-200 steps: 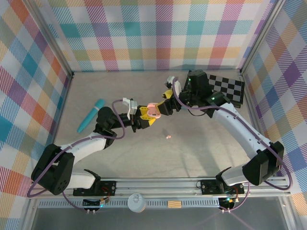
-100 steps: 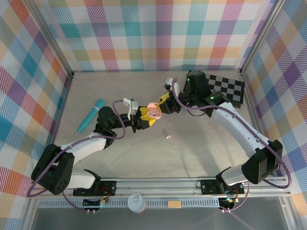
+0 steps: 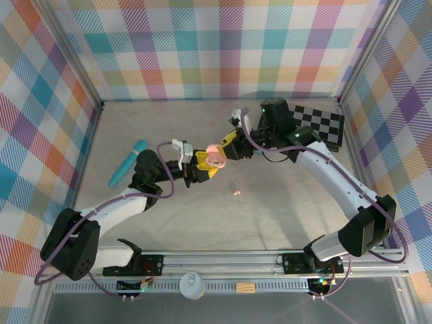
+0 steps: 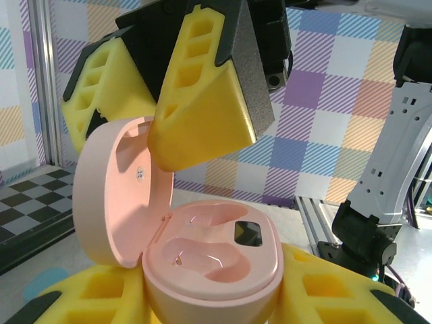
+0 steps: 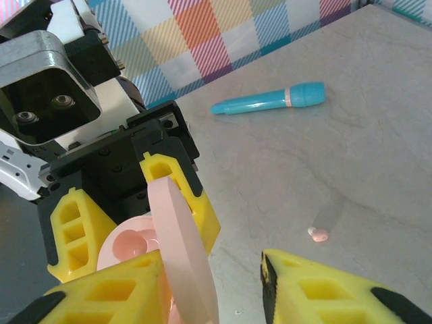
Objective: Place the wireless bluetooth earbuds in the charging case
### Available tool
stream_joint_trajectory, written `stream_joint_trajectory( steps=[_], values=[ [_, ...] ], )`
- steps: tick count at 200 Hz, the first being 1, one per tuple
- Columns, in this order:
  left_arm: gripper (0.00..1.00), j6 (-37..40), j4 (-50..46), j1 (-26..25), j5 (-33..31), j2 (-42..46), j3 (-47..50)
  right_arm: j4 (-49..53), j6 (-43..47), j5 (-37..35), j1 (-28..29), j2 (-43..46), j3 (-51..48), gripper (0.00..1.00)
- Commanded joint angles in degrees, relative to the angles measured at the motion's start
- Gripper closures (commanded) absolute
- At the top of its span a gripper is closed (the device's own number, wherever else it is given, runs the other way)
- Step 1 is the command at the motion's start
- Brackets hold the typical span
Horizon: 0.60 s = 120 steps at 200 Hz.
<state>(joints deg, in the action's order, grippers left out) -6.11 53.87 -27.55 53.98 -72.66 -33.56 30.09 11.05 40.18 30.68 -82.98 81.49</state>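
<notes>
My left claw (image 3: 204, 165) pinches the pink case (image 4: 212, 266) by its base, with the lid (image 4: 108, 196) swung up. My right claw (image 3: 228, 147) is spread, its yellow fingers straddling that lid. One pink earbud (image 3: 236, 193) lies on the surface (image 3: 270, 216), apart from the case. A teal tube (image 3: 128, 162) lies farther left.

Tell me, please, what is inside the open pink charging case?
Inside the charging case are two moulded wells, both empty. A yellow pad covers part of the inside of the lid.
</notes>
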Motion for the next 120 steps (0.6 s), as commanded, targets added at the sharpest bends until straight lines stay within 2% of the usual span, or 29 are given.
stream_joint_trajectory(
  steps=[1, 13, 52, 81, 108, 120],
  values=[
    [0.66, 2.0, 1.5, 0.0, 2.6, 1.8, -0.1, -1.0, 0.4, 1.9, -0.4, 0.9, 1.2, 0.53],
    [0.66, 1.6, 1.6, 0.0, 2.0, 1.7, -0.1, -1.5, 0.2, 2.3, -0.4, 1.6, 0.7, 0.45],
    [0.66, 0.1, 2.5, 0.1, 1.2, 1.0, -0.5, -2.5, -0.2, 1.4, -0.4, 3.5, -0.9, 0.29],
    [0.66, -1.4, 3.7, 0.3, 1.3, 0.4, -0.8, -3.1, 0.2, 1.5, -0.4, 4.3, -2.1, 0.26],
    [0.66, -3.0, 5.0, 0.3, 1.8, -0.5, -1.2, -2.6, 2.8, 3.2, -0.1, 4.6, -3.0, 0.28],
    [0.66, -3.6, 5.6, 0.3, 2.1, -1.0, -1.4, -2.5, 4.7, 1.7, 0.8, 5.0, -3.6, 0.29]
  ],
)
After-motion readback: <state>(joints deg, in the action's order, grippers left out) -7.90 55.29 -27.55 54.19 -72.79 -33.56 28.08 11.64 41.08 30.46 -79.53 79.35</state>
